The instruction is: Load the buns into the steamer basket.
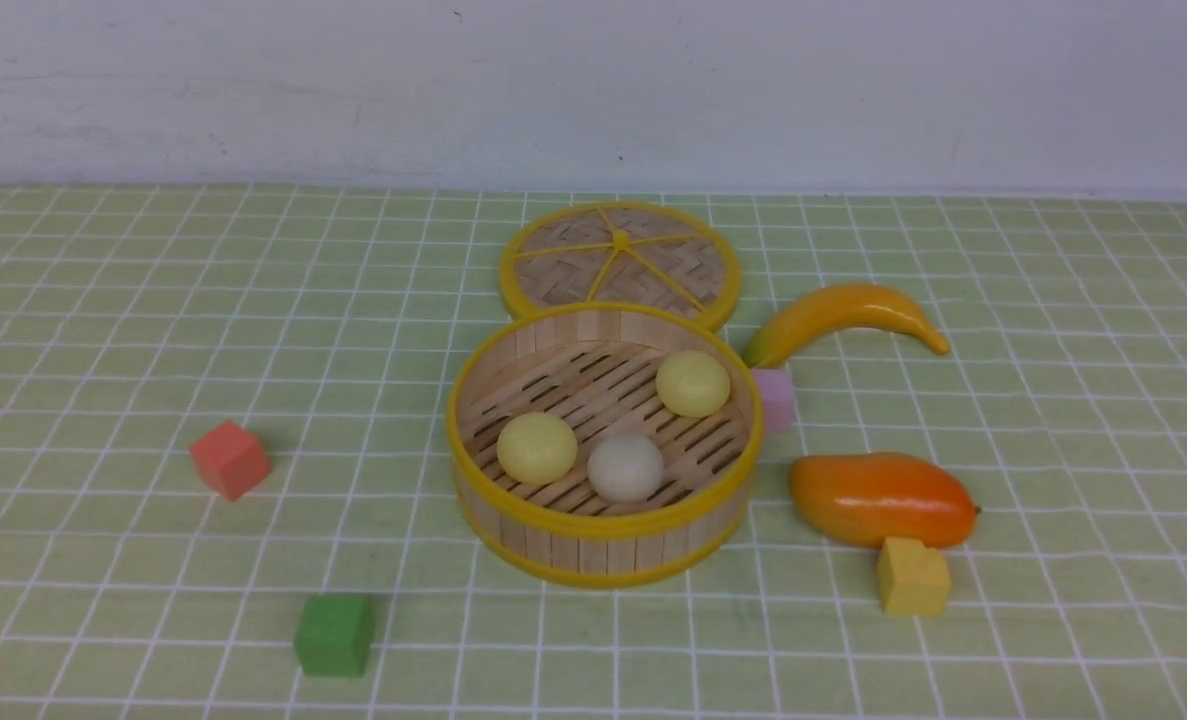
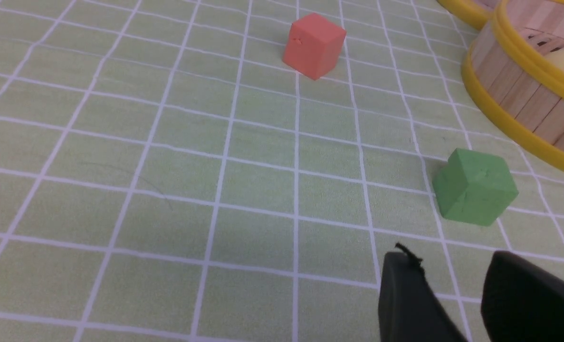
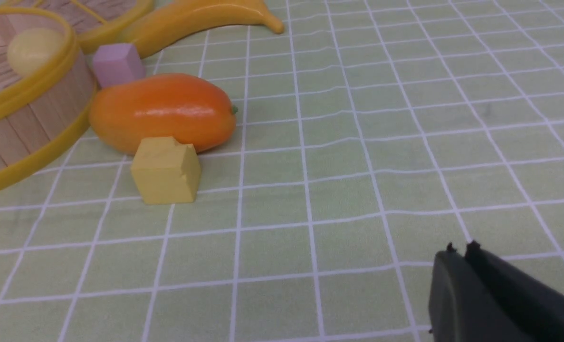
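Buns all in basket, off its walls; basket mid-worktop, back edge beyond. Left gripper open, empty; right closed, empty. Looks done: keep both arms clear, don't nudge the rim.

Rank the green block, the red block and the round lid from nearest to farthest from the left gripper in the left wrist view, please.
From the left gripper:
1. Green block, left of the steamer basket, on its near side.
2. Red block, farther left and forward.
3. Round lid, beyond the basket.
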